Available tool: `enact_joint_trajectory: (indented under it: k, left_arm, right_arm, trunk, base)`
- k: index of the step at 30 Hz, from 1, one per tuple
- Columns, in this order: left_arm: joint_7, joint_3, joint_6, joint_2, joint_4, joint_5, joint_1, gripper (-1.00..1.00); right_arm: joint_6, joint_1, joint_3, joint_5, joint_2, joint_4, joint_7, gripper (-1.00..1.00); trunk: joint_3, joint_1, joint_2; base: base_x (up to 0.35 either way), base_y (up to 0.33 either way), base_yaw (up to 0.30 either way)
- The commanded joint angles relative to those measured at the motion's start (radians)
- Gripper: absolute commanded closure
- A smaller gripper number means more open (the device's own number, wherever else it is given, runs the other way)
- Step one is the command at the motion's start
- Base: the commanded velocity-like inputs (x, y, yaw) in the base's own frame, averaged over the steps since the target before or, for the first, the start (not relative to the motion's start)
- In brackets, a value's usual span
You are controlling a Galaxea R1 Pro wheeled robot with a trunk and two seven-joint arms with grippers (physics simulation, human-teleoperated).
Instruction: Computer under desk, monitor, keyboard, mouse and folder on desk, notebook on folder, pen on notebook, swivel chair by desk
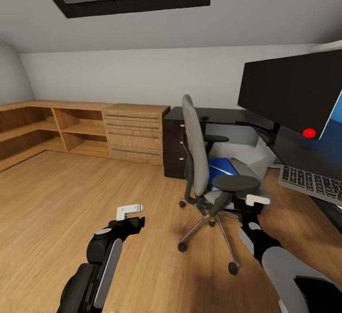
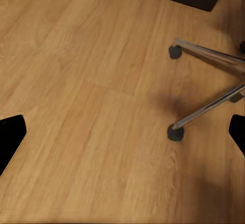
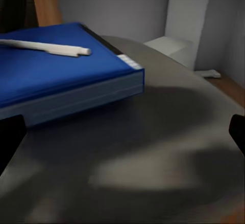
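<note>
Right claw (image 1: 253, 200) hovers low over the grey seat of the swivel chair (image 1: 199, 161), jaws spread wide and holding nothing; its wrist view shows the dark fingertips (image 3: 10, 137) at the edges, with the blue folder (image 3: 61, 81) ahead on the seat and the white pen (image 3: 46, 47) lying on top of it. Risk, as I judge it: the pen lies loose, so tilting or nudging the folder could roll it off onto the floor, and a push could turn the chair away on its casters. Left claw (image 1: 130, 215) hangs open over the bare wooden floor near the chair's base, gripping nothing. On the worktop (image 1: 294, 146) stand the monitor (image 1: 289, 94) and keyboard (image 1: 311, 182).
</note>
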Motion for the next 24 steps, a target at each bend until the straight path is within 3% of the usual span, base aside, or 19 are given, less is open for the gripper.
enact_joint_trajectory:
  k: [1,12,24]
  left_arm:
    - [0.009,-0.001,0.003,0.000,0.000,0.010,0.000,-1.00]
    - [0.009,-0.001,0.003,0.000,0.000,0.011,-0.001,-1.00]
    - [0.009,-0.001,0.002,0.000,-0.001,0.011,-0.001,-1.00]
  right_arm:
    - [-0.003,-0.001,0.001,0.001,0.003,0.000,0.003,-1.00]
    - [-0.004,-0.001,0.001,0.001,0.025,0.001,0.003,-1.00]
    - [-0.004,0.001,0.000,0.001,0.027,0.000,0.003,-1.00]
  trunk:
    - [-0.001,0.000,0.000]
    - [-0.001,0.000,0.000]
    - [-0.001,0.000,0.000]
  base:
    - [0.000,0.000,0.274]
    - [0.000,0.000,0.274]
    - [0.000,0.000,0.268]
